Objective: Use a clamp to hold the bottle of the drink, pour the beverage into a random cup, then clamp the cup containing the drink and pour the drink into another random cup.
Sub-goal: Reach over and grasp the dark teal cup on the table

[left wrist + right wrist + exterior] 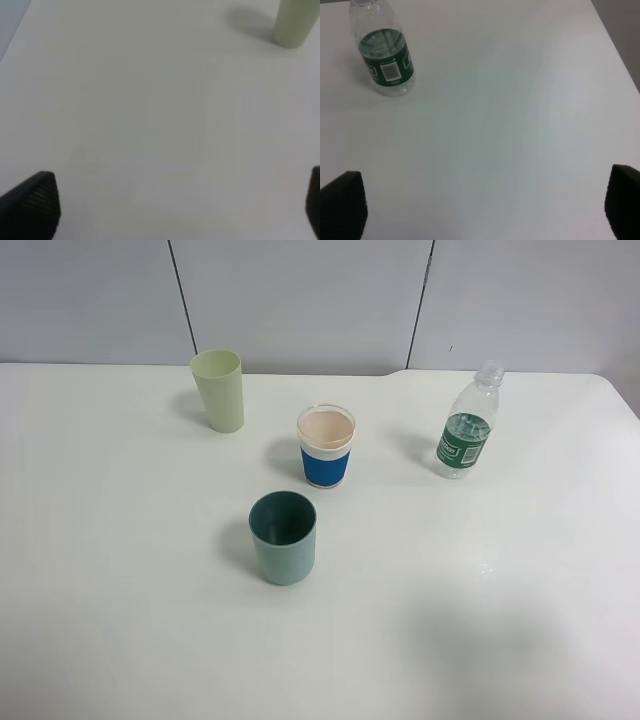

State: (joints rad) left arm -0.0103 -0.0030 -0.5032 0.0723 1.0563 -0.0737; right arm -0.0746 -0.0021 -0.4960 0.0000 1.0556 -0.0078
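A clear bottle (466,426) with a green label stands upright at the right back of the white table (500,620); the right wrist view shows the bottle (385,55) too. A tall pale yellow-green cup (219,390) stands at the back left, and its base (295,22) shows in the left wrist view. A white cup with a blue sleeve (326,447) is in the middle, and a short teal cup (283,537) in front of it. Neither arm appears in the high view. My left gripper (180,205) is open over bare table, and so is my right gripper (485,205), well short of the bottle.
Grey wall panels (300,300) close the table's far side. The table's right edge (620,55) runs well to the right of the bottle. The three cups stand a hand's width or more apart from one another.
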